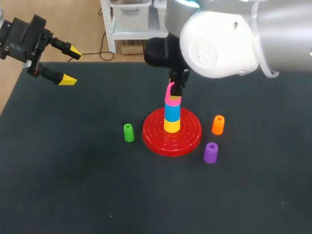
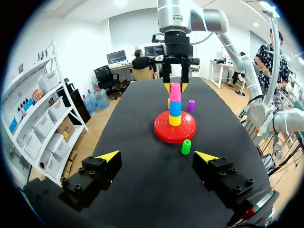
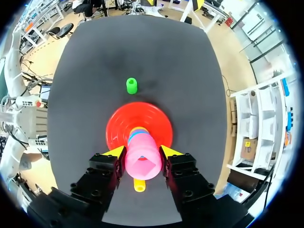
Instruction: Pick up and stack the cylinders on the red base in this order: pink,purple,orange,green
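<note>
- Dark desk [image 1: 73, 185]: carries all the task pieces, and the work is at its middle.
- My right arm [image 1: 219, 39]: comes in from the right side and hangs over the round red plastic base [image 1: 187, 139] at mid-desk.
- Red base: carries a yellow cylinder [image 1: 171, 126] with a blue cylinder [image 1: 171, 112] on top of it. Neither is on my task list, so I log them as seen.
- Left end effector [image 2: 157, 159]: fingers spread wide with nothing between them, over the desk's far-left corner, well apart from the base.
- Right end effector [image 3: 142, 152]: both yellow tips press the pink plastic cylinder [image 3: 141, 166] from two sides, so it is pinching the pink piece.
- Pink cylinder: upright at the top of the stack, directly over the blue one. I cannot tell whether it is seated or just clear of it.
- Progress, my reading: step one (pink) is at the point of placement but not yet released. Purple, orange and green are left to do, in that order.
- Purple cylinder [image 1: 210, 152]: upright on the desk, just beside the base's right-front rim and off to the side of the right end effector. I judge it the next pick.
- Orange cylinder [image 1: 218, 125]: upright, near the base's right side, behind the purple one.
- Green cylinder [image 1: 128, 132]: upright, just left of the base. In the right wrist view it lies ahead of the fingers, beyond the base.
</note>
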You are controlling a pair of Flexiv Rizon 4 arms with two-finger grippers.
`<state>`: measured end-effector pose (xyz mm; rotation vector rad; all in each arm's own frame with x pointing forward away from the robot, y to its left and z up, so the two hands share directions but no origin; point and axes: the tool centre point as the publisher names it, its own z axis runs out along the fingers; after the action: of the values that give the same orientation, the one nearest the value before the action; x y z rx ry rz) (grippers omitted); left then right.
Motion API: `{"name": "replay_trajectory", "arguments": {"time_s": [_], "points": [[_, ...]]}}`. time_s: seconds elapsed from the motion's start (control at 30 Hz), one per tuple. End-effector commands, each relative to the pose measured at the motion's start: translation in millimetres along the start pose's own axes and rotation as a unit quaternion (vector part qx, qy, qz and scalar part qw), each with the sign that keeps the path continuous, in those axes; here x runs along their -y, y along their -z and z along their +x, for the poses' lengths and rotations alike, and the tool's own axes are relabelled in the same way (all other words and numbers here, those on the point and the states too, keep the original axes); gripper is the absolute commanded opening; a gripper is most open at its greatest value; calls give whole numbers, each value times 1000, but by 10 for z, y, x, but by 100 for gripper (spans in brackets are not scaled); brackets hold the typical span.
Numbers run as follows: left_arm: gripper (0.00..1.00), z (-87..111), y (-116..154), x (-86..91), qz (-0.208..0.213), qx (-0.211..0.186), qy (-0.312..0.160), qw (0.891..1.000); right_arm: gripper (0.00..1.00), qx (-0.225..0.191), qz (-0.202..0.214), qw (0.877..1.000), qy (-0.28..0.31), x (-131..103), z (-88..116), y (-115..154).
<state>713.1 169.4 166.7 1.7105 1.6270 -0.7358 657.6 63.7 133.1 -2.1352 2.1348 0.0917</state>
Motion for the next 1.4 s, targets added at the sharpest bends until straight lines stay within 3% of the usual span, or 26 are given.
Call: {"name": "replay_trajectory", "arguments": {"time_s": [0.03, 0.77, 1.4], "points": [[100, 7, -1, -5, 0, 0, 0, 1000, 0, 0, -2, 1000, -2, 1, -15, -14], [100, 7, -1, -5, 0, 0, 0, 1000, 0, -18, -12, 1000, -4, 13, 13, -128], [100, 7, -1, -5, 0, 0, 0, 1000, 0, -40, 10, 999, 12, -34, 36, -189]]}}
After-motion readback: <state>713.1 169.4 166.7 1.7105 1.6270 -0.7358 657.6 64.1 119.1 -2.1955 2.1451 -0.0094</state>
